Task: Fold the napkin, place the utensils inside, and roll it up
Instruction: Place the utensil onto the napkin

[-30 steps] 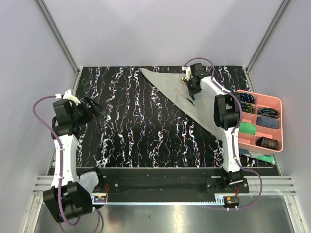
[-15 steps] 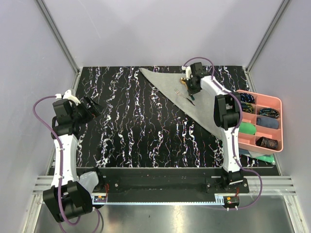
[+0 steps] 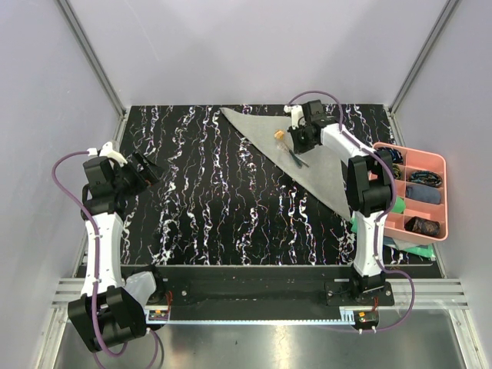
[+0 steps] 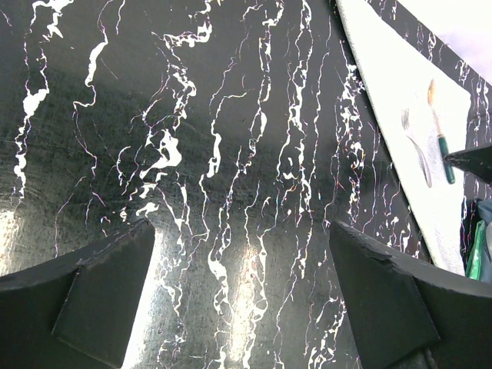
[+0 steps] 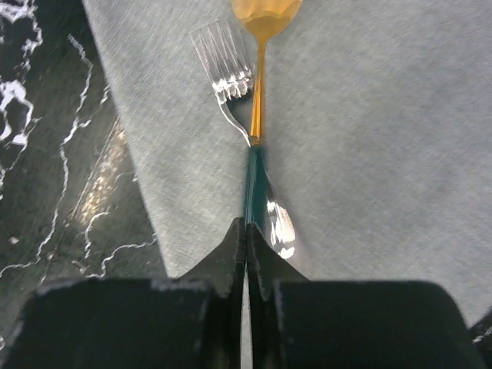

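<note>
the right gripper (image 5: pixel 247 231) has just pinched shut at the teal handle tip of the spoon (image 5: pixel 259 92), which now hangs above the fork (image 5: pixel 223 73) on the folded napkin (image 5: pixel 369 138), so rolling looks near; the left gripper (image 4: pixel 242 231) hangs wide open

free: bare worktop (image 3: pixel 231 207) between the arms, broad middle lane | blocked far right: right pincer (image 5: pixel 246 238) low over napkin (image 3: pixel 315 173), clamped on spoon (image 5: pixel 265 11), fork (image 5: pixel 223 77) below | right edge: tray (image 3: pixel 440 157) | left: left pincer (image 4: pixel 242 231) spread wide

Grey-green napkin (image 5: pixel 384 115), gold spoon (image 5: pixel 260 92) with teal handle, black white-veined table (image 3: pixel 200 200).
</note>
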You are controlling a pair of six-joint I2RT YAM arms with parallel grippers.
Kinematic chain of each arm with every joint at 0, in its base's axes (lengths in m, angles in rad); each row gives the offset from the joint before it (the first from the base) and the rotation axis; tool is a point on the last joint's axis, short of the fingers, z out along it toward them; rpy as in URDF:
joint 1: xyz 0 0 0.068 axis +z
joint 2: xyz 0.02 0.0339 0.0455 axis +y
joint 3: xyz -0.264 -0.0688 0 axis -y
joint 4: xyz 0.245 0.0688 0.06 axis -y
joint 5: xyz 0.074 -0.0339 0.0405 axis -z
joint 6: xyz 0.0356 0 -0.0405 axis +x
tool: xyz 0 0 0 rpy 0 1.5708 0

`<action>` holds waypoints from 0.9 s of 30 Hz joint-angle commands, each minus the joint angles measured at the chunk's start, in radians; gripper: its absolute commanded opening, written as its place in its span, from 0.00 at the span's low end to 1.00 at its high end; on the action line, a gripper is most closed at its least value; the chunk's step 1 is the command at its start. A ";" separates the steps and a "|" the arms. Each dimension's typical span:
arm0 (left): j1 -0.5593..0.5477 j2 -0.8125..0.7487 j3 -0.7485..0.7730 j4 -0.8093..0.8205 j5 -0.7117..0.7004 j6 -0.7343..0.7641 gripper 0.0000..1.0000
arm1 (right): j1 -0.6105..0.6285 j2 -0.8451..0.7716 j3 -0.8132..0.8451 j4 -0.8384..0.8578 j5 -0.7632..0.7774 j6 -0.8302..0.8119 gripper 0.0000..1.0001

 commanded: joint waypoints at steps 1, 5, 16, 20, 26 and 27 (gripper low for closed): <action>0.007 -0.006 -0.011 0.052 0.035 -0.006 0.99 | 0.041 -0.062 -0.054 0.033 -0.065 -0.044 0.00; 0.007 -0.004 -0.011 0.052 0.033 -0.005 0.99 | 0.058 -0.061 -0.077 0.032 -0.061 -0.064 0.00; 0.007 -0.004 -0.012 0.052 0.033 -0.006 0.99 | 0.055 -0.023 0.001 0.035 0.108 -0.046 0.15; 0.007 -0.006 -0.012 0.052 0.035 -0.006 0.99 | 0.045 0.013 0.059 0.033 0.131 -0.053 0.44; 0.008 -0.001 -0.012 0.054 0.032 -0.006 0.99 | 0.008 0.102 0.170 0.030 0.071 -0.056 0.65; 0.008 0.002 -0.012 0.052 0.033 -0.006 0.99 | 0.005 0.125 0.185 0.027 0.063 -0.058 0.68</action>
